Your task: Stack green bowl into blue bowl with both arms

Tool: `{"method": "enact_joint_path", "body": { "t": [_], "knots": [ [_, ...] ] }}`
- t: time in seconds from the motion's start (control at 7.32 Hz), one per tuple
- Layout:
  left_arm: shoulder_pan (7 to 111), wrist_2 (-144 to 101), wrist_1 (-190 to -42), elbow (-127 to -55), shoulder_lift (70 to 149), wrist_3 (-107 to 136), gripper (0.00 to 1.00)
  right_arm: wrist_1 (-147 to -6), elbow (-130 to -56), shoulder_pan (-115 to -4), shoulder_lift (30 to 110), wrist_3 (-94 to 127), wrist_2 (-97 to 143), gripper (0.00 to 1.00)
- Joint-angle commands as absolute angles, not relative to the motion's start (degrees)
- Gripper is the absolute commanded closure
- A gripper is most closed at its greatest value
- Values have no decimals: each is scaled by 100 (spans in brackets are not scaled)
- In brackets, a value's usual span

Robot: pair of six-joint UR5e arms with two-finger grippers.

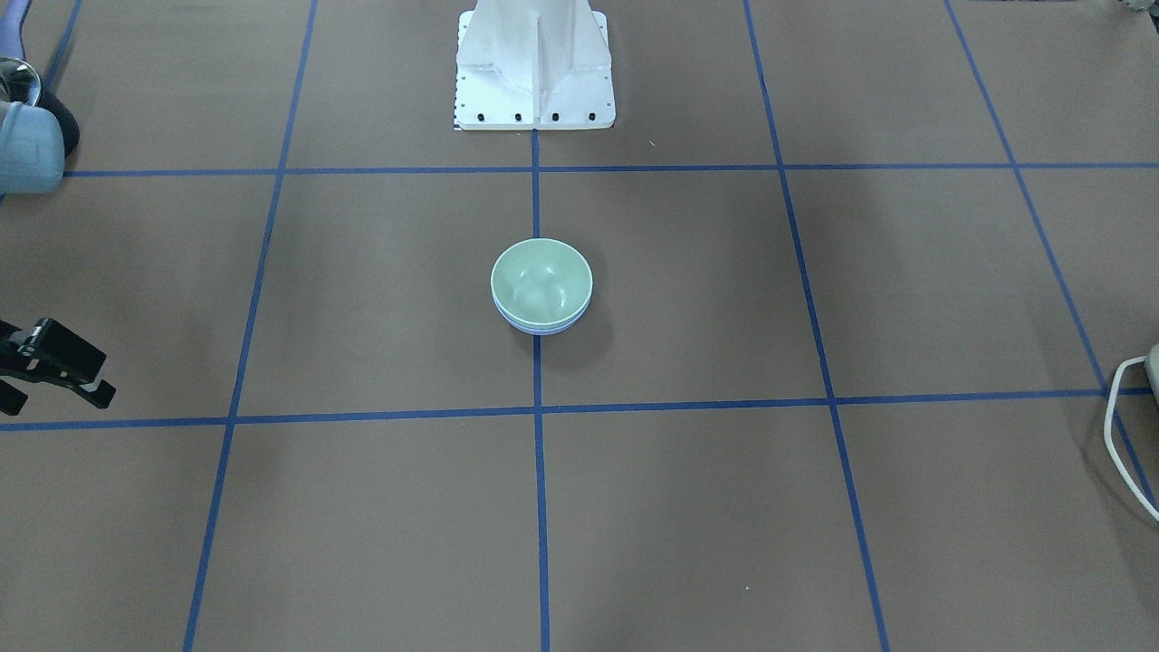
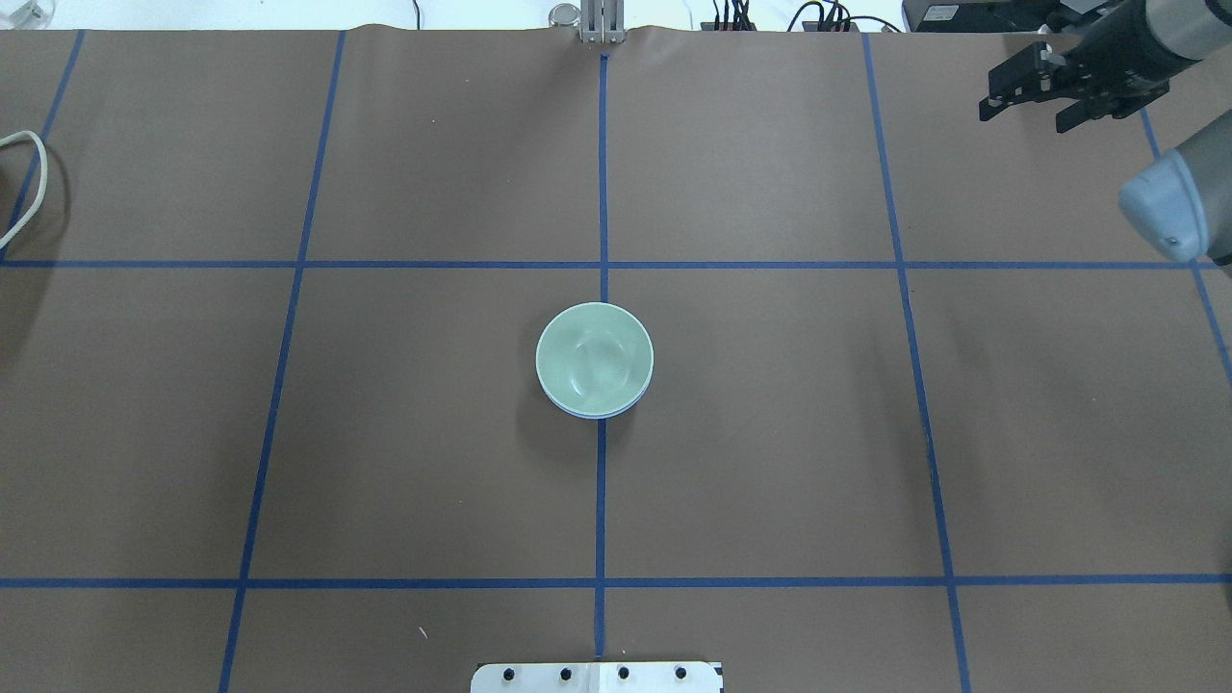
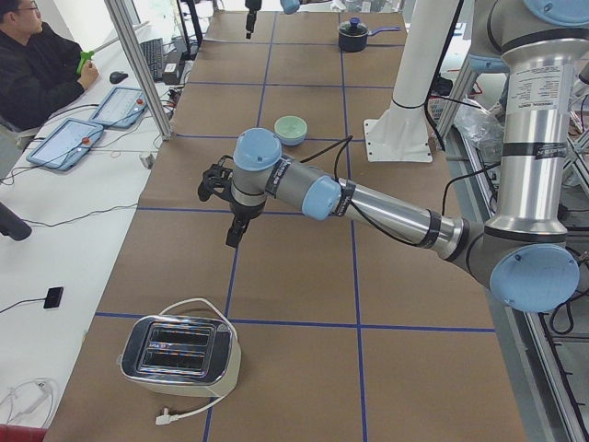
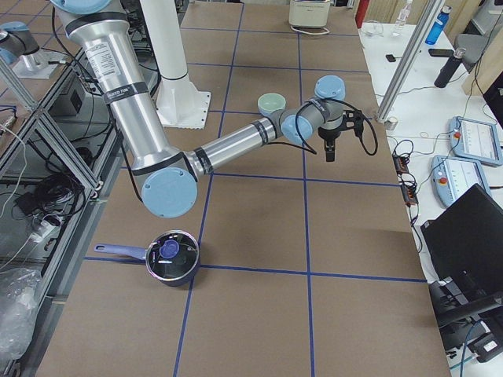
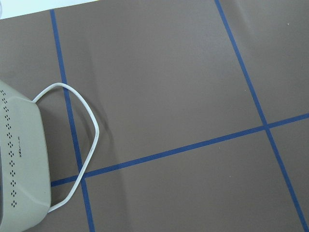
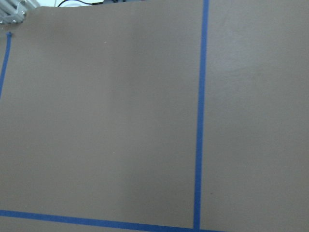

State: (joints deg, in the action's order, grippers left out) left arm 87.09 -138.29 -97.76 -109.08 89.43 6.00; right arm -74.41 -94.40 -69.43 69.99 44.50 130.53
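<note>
The green bowl [image 1: 541, 281] sits nested inside the blue bowl [image 1: 541, 330] at the table's middle, on the centre tape line. Only a thin blue rim [image 2: 592, 415] shows under the green bowl [image 2: 594, 356] in the overhead view. My right gripper [image 2: 1025, 115] hovers far off at the table's far right corner, open and empty; it also shows in the front-facing view [image 1: 54, 398]. My left gripper [image 3: 230, 221] shows only in the exterior left view, held above the table between the bowls and a toaster; it is open.
A toaster [image 3: 179, 359] with a white cable [image 2: 29, 183] stands at the table's left end. A dark pot with a blue knob [image 4: 171, 258] stands at the right end. The white pedestal [image 1: 534, 72] stands at the robot's side.
</note>
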Motion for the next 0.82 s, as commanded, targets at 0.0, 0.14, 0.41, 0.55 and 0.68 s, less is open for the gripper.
{"method": "enact_joint_path", "body": {
  "t": [0.0, 0.14, 0.41, 0.55, 0.68],
  "knots": [
    [8745, -13825, -9773, -10890, 8930, 449, 1, -7487, -9431, -7346, 7451, 3497, 13148, 0],
    [8745, -13825, -9773, -10898, 8895, 413, 1, -7654, -9361, -7478, 7549, 3115, 13183, 0],
    [8763, -13834, -9773, -10898, 8842, 396, 1, -7874, -9360, -7724, 7873, 2360, 13245, 0],
    [8841, -13851, -9747, -10898, 8868, 387, 1, -8214, -9360, -7943, 7858, 2077, 13341, 0],
    [8885, -14034, -9651, -10846, 8859, 274, 1, -8496, -9360, -8093, 7866, 1639, 13359, 0]
  ]
}}
